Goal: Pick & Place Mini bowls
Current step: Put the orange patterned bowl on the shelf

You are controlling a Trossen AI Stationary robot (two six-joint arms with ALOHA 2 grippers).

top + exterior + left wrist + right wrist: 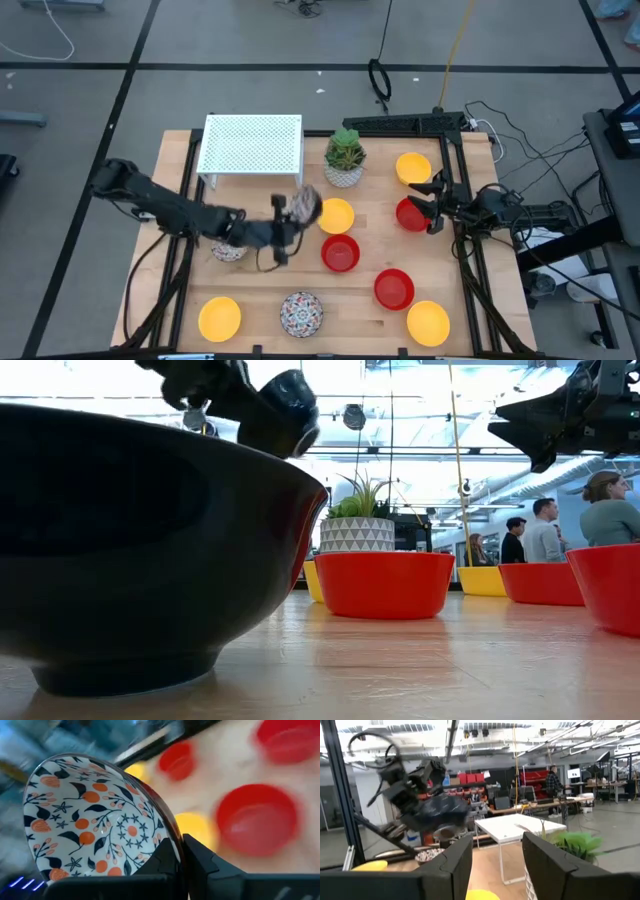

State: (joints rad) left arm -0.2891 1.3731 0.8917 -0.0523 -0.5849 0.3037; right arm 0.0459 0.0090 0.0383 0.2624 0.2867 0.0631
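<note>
Patterned bowl [95,820] is pinched by its rim in the closed left gripper [182,857], raised beside the plant [345,158]; right gripper [497,852] is held partly open, empty.

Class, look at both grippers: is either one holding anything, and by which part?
The left gripper holds a patterned mini bowl by its rim, lifted off the table. The right gripper is open and holds nothing.

A yellow bowl and a red bowl sit in the middle of the table [370,250]. At twelve o'clock the white rack [251,143] and plant pot [344,157] block the way; red bowls [340,253] crowd five o'clock
</note>
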